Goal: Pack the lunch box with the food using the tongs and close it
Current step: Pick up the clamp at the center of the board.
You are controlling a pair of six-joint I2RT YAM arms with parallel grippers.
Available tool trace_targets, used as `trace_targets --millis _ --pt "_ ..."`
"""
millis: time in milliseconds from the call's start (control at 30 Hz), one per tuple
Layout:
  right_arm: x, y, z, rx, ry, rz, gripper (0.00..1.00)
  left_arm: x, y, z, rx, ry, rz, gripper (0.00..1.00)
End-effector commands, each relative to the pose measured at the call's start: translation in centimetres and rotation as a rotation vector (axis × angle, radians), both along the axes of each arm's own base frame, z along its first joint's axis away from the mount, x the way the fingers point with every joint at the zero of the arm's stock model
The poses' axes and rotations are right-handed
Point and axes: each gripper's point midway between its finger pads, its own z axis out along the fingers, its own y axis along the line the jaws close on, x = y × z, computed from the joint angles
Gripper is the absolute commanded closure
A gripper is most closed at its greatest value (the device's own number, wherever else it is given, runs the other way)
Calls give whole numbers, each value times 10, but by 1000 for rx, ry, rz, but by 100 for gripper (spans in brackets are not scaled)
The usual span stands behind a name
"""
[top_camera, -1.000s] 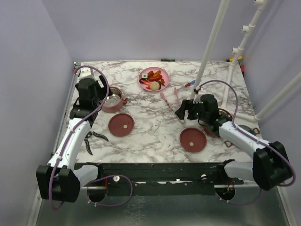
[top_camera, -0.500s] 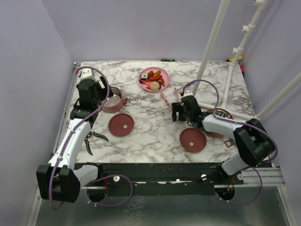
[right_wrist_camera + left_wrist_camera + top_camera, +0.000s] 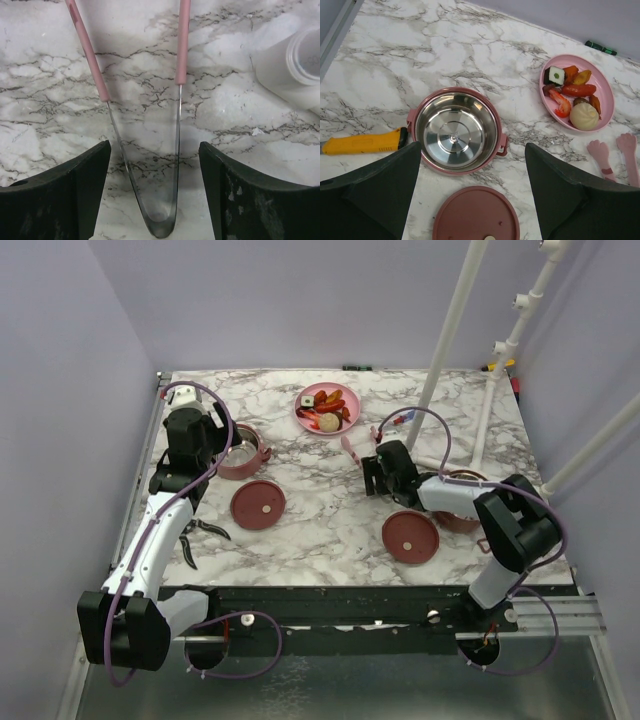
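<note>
The right gripper (image 3: 152, 167) is being presented with its jaws apart, one on each side of the joined steel end of the pink tongs (image 3: 182, 40). The tongs are lying flat on the marble table (image 3: 240, 125) and are not yet being clamped. A white tube (image 3: 300, 70) is standing just beside them. Farther off, the food (image 3: 575, 92) is being left on the pink plate (image 3: 546, 97), and one open lunch box tier (image 3: 455, 131) is being hovered over by the left gripper (image 3: 472, 155), its jaws wide apart, with a maroon lid (image 3: 475, 215) near. A risk is being judged here: if the springy bend is squeezed off-centre, the tongs may be skidded or twisted across the smooth marble.
</note>
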Motion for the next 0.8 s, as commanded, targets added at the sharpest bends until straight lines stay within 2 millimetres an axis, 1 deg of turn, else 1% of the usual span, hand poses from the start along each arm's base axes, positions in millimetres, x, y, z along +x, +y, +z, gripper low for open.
trace_targets --millis 0,200,333,433,567,767 --pt "23 6 8 -30 -70 -4 25 -2 -8 6 -16 -28 -33 14" --pt "33 6 -3 -65 -69 -16 28 -2 -8 7 -15 -32 -36 15" --pt "35 6 -11 -74 -66 -24 29 -2 -8 9 -15 -35 -36 15" --pt "36 3 -15 -79 -69 -38 32 -3 -8 9 -15 -36 -37 14" --pt "35 4 -9 -60 -86 -36 34 -3 -9 9 -17 -38 -40 15" --pt "33 15 12 5 -113 5 38 -3 -9 9 -18 -39 -43 15"
